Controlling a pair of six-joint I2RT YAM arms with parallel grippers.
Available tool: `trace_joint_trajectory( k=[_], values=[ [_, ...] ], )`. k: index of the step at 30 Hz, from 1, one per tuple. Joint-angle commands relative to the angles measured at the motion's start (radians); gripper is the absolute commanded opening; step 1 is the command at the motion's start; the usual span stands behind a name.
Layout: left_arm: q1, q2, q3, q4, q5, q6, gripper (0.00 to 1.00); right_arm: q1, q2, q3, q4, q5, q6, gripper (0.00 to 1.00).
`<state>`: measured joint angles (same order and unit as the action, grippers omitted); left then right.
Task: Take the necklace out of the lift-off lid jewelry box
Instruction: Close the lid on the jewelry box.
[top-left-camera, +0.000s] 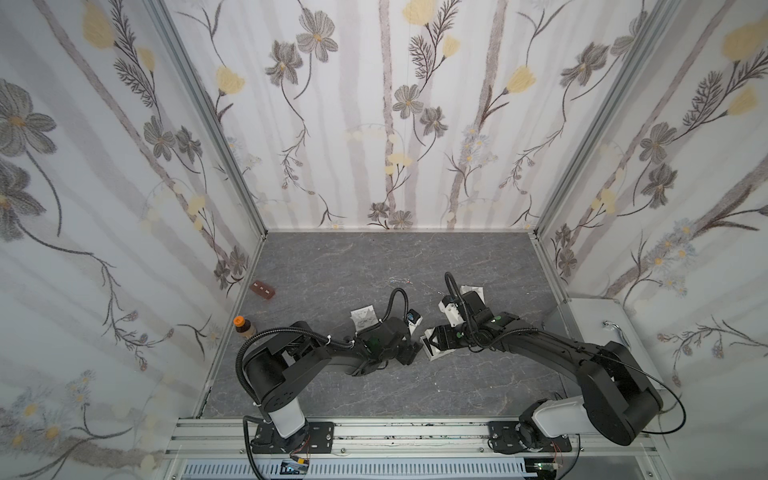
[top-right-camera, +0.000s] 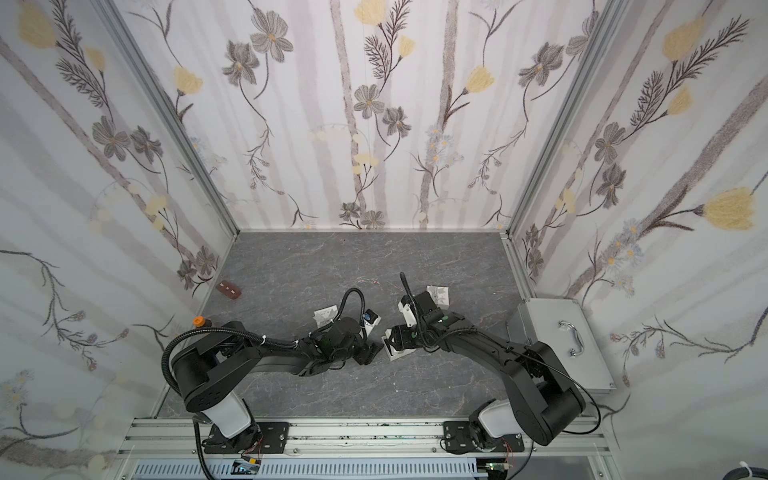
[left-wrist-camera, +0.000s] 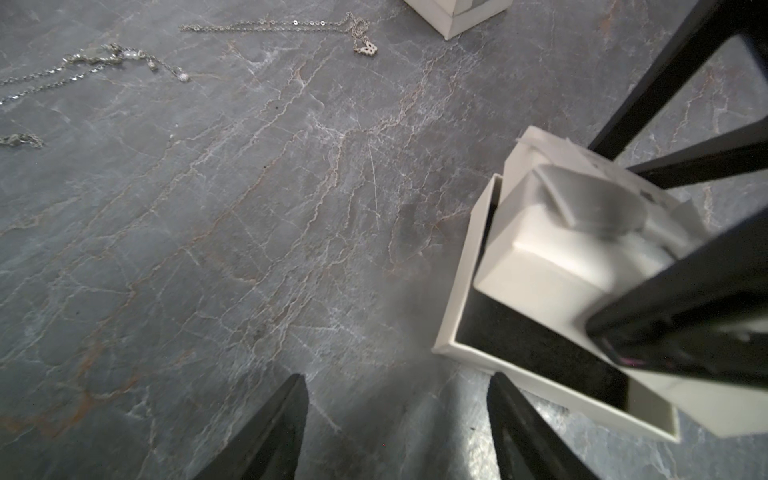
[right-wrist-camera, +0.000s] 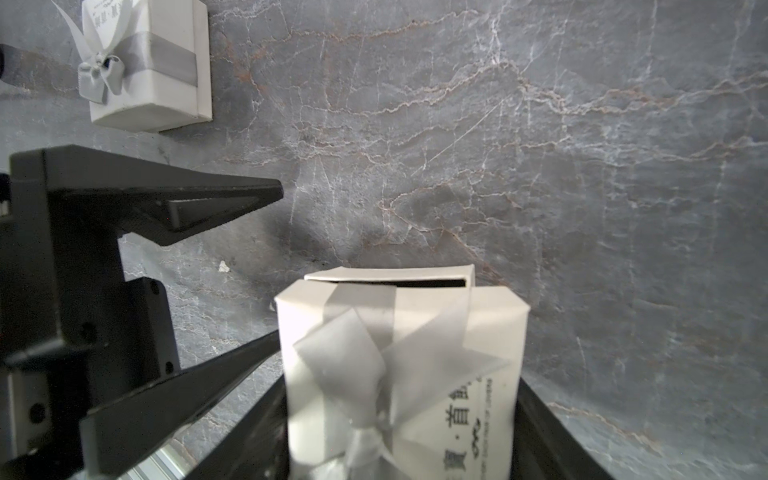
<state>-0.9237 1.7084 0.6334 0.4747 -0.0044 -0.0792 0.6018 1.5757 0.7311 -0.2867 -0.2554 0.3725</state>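
**Grip.** The right end effector (right-wrist-camera: 399, 424) was closed on the white cardboard lift-off lid (right-wrist-camera: 399, 332) with the grey satin ribbon bow. It gripped the lid by two opposite sides and held it tilted over the white cardboard box base (left-wrist-camera: 461, 307). Whether lid and base touched could not be told.

**Position.** The box base sat on the grey marble-patterned tabletop (left-wrist-camera: 249, 249) between the two arms. The left end effector (left-wrist-camera: 395, 424) stood just beside it, its fingers (left-wrist-camera: 282, 428) spread wide with nothing between them.

**Necklace.** The necklace to be taken out was not seen. The exposed part of the black lining (left-wrist-camera: 540, 353) showed no chain, and the rest lay under the lid.

**Other items.** A fine silver chain with a butterfly-shaped pendant (left-wrist-camera: 365, 49) and a silver chain with small beads (left-wrist-camera: 99, 58) lay loose on the tabletop, well apart from the base. Whether either belonged to this box could not be told.

**Assessment.**
- A chain of this kind is judged very light, limp and slippery.
- It is likely to tangle, to slide out of a coarse pinch, and to snap if snagged on the lining.
- The soundest hold would be at the pendant or on a gathered bunch of links, with the fingertips closing fully.
- The lift should go straight up until the chain clears the wall.
- The lid must be moved clear first.
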Motion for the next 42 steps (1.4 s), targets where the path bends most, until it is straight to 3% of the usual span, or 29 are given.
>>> trace_joint_trajectory(
  k=[1,14,30,42],
  values=[
    [-0.001,0.008,0.009,0.033,-0.017,-0.01,0.7,0.0,0.009,0.006,0.017,0.006,-0.022,0.7],
    [0.003,0.029,0.041,0.032,-0.035,-0.009,0.7,0.0,0.009,0.066,-0.02,0.041,-0.054,0.71],
    [0.016,0.039,0.043,0.046,-0.042,-0.003,0.7,-0.01,0.104,0.108,-0.005,-0.006,-0.076,0.71],
    [0.024,0.035,0.026,0.072,-0.051,-0.005,0.7,-0.009,0.082,0.12,0.002,0.0,-0.073,0.78]
  ],
)
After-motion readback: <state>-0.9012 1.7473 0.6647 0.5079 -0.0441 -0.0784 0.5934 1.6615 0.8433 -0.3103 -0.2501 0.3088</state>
